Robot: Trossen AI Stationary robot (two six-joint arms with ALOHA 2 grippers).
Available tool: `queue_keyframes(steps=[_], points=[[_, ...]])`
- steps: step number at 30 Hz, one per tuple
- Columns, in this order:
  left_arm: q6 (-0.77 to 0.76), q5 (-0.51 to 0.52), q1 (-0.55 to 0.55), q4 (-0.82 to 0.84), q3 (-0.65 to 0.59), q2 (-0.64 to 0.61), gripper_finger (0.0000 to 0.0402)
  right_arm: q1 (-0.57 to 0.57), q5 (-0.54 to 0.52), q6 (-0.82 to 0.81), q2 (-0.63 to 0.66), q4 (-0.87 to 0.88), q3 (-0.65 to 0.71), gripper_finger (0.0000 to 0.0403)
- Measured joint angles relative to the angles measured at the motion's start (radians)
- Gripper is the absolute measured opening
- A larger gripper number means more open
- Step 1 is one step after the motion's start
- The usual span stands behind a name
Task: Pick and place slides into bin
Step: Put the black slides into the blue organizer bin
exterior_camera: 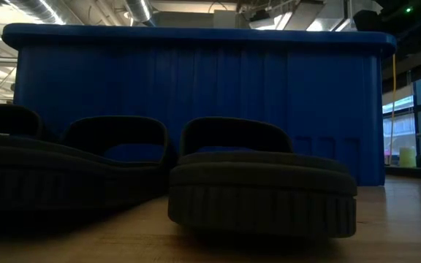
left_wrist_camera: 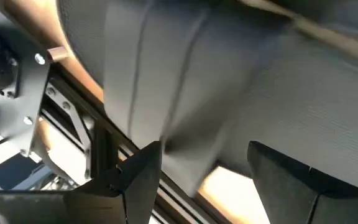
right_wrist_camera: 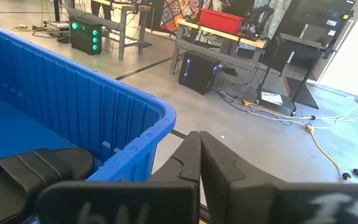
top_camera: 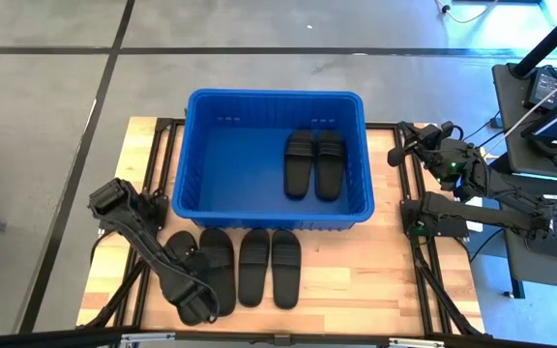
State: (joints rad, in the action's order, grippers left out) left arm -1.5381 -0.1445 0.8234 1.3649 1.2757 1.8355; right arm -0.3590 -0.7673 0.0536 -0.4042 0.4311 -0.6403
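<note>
Left hand [top_camera: 193, 302] apart over near-edge slides [top_camera: 219, 269], right hand [right_wrist_camera: 199, 155] together beside bin [top_camera: 196, 164]

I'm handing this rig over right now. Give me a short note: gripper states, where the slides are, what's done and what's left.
Left gripper: fingers open, low over the leftmost pair of slides on the table, nothing held.
Right gripper: shut, empty, parked beside the bin's right rim.
Done: two slides lie side by side in the blue bin.
Left: four slides on the table in front of the bin, counting the second pair.
</note>
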Motion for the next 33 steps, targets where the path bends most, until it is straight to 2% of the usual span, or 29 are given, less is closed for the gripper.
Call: queue_keyframes(steps=[5, 11, 19, 26, 33], points=[[-0.003, -0.013, 0.000, -0.004, -0.055, -0.001, 0.0233, 0.000, 0.000, 0.000, 0.000, 0.000, 0.000, 0.0010], [-0.004, 0.007, -0.007, -0.017, -0.061, -0.001, 0.0233, 0.000, 0.000, 0.000, 0.000, 0.000, 0.000, 0.0021], [-0.004, 0.033, -0.006, 0.004, -0.061, -0.001, 0.0233, 0.000, 0.000, 0.000, 0.000, 0.002, 0.000, 0.0008], [-0.004, 0.133, -0.009, 0.004, -0.076, -0.001, 0.0232, 0.000, 0.000, 0.000, 0.001, 0.006, 0.000, 0.0015], [-0.004, 0.138, -0.013, 0.004, -0.081, -0.001, 0.0192, 0.000, 0.000, 0.004, 0.001, 0.007, 0.000, 0.0013]])
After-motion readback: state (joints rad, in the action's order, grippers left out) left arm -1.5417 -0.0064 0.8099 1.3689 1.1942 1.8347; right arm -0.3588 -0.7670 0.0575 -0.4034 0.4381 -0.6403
